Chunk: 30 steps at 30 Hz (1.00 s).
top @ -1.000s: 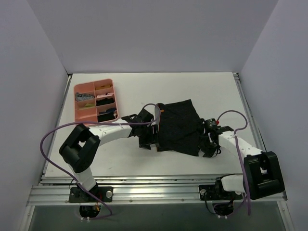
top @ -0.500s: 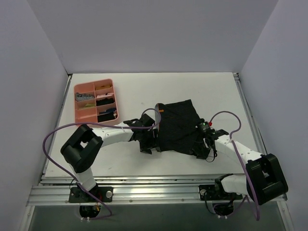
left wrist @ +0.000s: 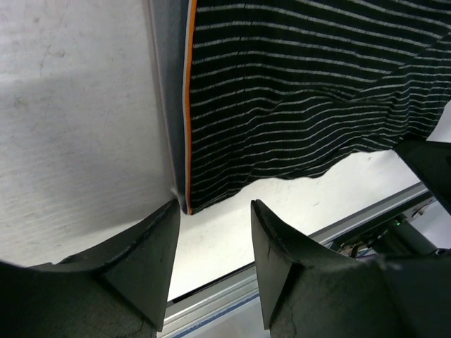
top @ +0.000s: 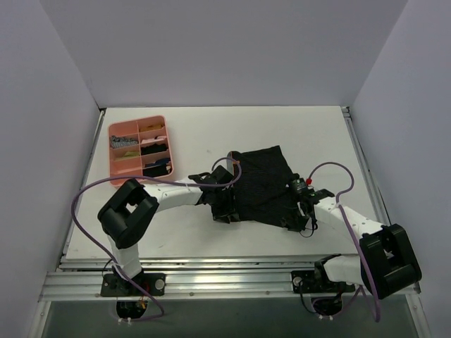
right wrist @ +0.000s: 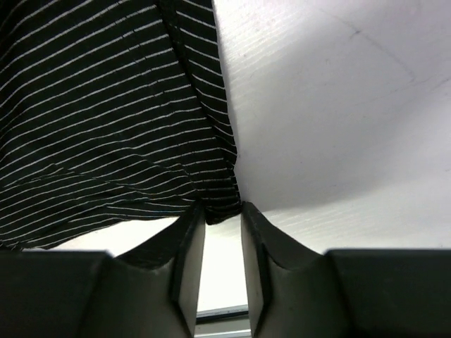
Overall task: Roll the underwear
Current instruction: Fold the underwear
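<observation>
The underwear [top: 264, 186] lies flat mid-table, nearer the near edge. The right gripper [right wrist: 222, 208] pinches its near right corner. The left gripper [left wrist: 215, 205], spread, straddles the near left corner, probably to lift that edge for rolling.

No legible text, label, brand or number on anything in view

- Top view: bright, even light from overhead. The white table [top: 317, 134] shows no glare, and faint, soft shadows lie under the arms.
- Left wrist view: the striped underwear [left wrist: 296, 91] is sharp. A grey waistband runs beside its orange stripe. The left fingers [left wrist: 141, 260] are dark and slightly soft.
- Right wrist view: the table is nearly washed out at upper right. The right fingers [right wrist: 187, 267] are blurred.
</observation>
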### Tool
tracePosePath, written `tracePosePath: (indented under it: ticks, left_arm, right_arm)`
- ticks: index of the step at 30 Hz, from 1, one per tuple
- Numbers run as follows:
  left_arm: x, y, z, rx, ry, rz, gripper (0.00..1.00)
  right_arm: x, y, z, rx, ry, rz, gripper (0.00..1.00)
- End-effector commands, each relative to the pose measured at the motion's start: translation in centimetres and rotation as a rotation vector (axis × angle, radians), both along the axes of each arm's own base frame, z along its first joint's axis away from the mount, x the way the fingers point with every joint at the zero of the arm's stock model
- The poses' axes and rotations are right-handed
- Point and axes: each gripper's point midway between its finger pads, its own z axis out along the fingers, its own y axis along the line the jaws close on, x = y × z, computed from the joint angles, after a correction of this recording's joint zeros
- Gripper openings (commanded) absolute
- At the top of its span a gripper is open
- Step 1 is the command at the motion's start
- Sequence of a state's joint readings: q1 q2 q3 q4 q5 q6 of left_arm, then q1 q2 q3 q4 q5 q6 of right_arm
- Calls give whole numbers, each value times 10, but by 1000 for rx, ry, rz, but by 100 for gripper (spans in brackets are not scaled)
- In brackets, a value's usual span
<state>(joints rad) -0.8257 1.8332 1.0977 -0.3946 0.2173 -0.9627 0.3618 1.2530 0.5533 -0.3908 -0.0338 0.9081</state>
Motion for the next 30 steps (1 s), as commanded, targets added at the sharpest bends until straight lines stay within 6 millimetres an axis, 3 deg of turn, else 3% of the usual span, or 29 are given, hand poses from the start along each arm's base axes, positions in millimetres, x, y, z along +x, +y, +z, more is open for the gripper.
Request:
tracePosePath:
  ticks: [1, 5, 10, 13, 17, 24, 29, 30]
  left_arm:
    - [-2, 42, -49, 248, -2, 35, 54]
    - [2, 43, -52, 263, -8, 46, 50]
    - [-2, 46, -58, 282, 12, 45, 17]
    - [-5, 54, -56, 303, 13, 44, 3]
    - [-5, 61, -42, 279, -6, 48, 2]
    - [-9, 63, 11, 144, -83, 14, 2]
    - [-38, 74, 22, 143, -65, -19, 2]
    - [-45, 75, 31, 125, -70, -7, 2]
  right_arm:
    - [-8, -19, -8, -106, 34, 7, 21]
    - [-7, -20, -3, -119, 25, 21, 15]
    - [-8, -16, -7, -104, 27, 43, 0]
    - [-7, -16, -4, -115, 19, 57, 0]
    - [-6, -15, 1, -127, 8, 82, 0]
    - [-5, 8, 31, -123, -58, 192, 0]
    - [-21, 25, 49, -132, -89, 259, 0]
    - [-24, 27, 54, -124, -103, 263, 0]
